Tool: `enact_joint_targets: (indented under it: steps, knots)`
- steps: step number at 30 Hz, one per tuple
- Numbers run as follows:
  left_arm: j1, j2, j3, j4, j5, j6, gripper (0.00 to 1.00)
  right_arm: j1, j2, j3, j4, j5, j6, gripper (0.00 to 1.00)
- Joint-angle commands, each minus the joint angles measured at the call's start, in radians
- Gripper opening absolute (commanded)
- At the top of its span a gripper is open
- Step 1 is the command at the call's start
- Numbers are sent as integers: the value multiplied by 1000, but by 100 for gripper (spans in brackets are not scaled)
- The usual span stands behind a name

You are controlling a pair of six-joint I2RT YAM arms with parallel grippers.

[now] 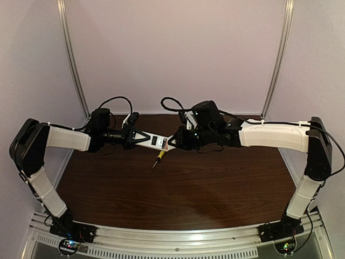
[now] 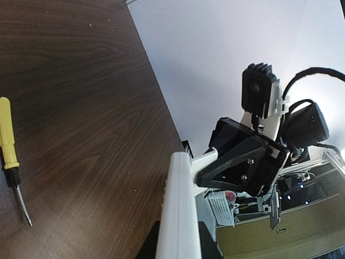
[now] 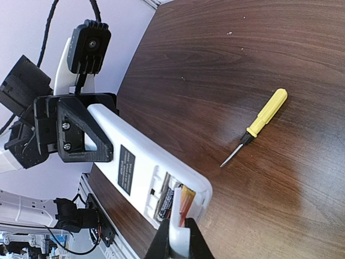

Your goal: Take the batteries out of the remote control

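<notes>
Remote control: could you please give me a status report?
Left hand shut on remote control. Right hand shut on thin white piece at its opened end. Batteries inside. Screwdriver on table, nothing blocking.

**Soft, diffuse indoor light; middle distance clear, close range blurred.**

The top view is dim and slightly soft all over. Its lilac-tinted walls are brightest toward 12 o'clock, the metal rail [image 1: 178, 237] glints at 6 o'clock, and the frame post [image 1: 71, 54] at 10 o'clock bows with lens distortion. In the left wrist view the wall [image 2: 226, 48] is washed almost white at 1 o'clock. The remote control [image 2: 178, 216] is smeared out of focus at 6 o'clock, while the screwdriver [image 2: 8, 135] at 9 o'clock is crisp. In the right wrist view the table [image 3: 302, 183] carries a pale sheen at 4 o'clock. The screwdriver throws almost no shadow, and the right gripper [image 3: 177, 240] is blurred at 6 o'clock.
</notes>
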Motion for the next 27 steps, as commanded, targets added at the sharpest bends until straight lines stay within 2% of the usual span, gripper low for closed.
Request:
enact_joint_targets:
  steps: [1,16,27]
  knots:
    - [0,-28,33,22,10,23,0,4,-42,-33,37,-16,11,9]
    - [0,-28,45,-18,3,54,0,4,-117,-43,-6,24,-30,3]
    - [1,-19,65,-70,4,133,0,-13,-221,-36,-240,217,-163,0]
